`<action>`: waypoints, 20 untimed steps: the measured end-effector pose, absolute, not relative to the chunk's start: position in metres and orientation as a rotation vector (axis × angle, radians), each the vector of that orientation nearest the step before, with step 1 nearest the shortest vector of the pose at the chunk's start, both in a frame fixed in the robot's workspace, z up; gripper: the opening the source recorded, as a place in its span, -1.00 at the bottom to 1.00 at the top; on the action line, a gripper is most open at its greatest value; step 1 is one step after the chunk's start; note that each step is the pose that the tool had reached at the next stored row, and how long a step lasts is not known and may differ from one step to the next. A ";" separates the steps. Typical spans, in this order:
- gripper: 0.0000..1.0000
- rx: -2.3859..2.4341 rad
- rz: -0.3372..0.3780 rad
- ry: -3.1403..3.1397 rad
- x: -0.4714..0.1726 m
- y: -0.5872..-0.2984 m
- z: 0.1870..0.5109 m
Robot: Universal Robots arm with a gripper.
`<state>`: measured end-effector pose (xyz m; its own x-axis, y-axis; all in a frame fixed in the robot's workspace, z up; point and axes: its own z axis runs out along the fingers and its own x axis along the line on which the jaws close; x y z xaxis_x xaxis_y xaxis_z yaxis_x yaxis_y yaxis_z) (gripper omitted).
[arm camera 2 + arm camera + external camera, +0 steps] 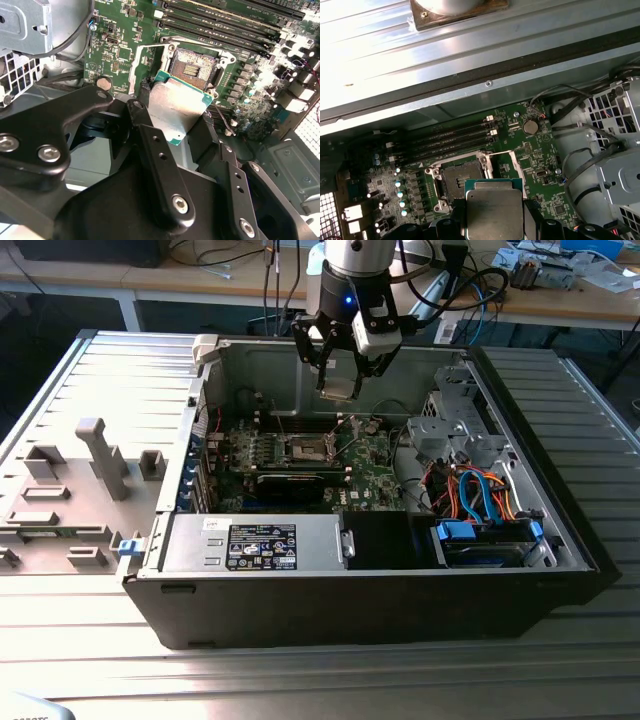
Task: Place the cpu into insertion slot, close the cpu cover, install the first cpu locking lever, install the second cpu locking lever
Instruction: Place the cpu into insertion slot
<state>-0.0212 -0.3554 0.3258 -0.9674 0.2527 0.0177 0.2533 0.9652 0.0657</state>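
My gripper (340,380) hangs inside the open computer case, above the motherboard, shut on the cpu (340,391). In both wrist views the cpu (175,107) (494,210) is a silver-topped square with a green rim, pinched at two opposite edges by black fingers (150,145). The insertion slot (194,65) (457,180) (305,448) lies open and empty just below and beside the chip. The cpu cover (142,62) (509,165) is swung open at the slot's side. A thin locking lever (222,117) sticks out by the slot.
Memory slots (445,140) run beside the slot. A drive cage with blue and orange cables (480,500) fills the exterior view's right of the case, and a power supply (260,543) sits at the front. Grey fixtures (100,455) stand on the table on the exterior view's left.
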 end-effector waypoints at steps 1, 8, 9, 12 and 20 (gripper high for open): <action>0.09 -0.401 -0.106 -3.105 -0.021 -0.355 0.326; 0.09 -0.414 -0.106 -3.104 -0.021 -0.355 0.326; 0.09 -0.414 -0.106 -3.104 -0.021 -0.355 0.326; 0.09 -0.417 -0.106 -3.103 -0.021 -0.355 0.326; 0.09 -0.435 -0.088 -3.103 -0.021 -0.356 0.326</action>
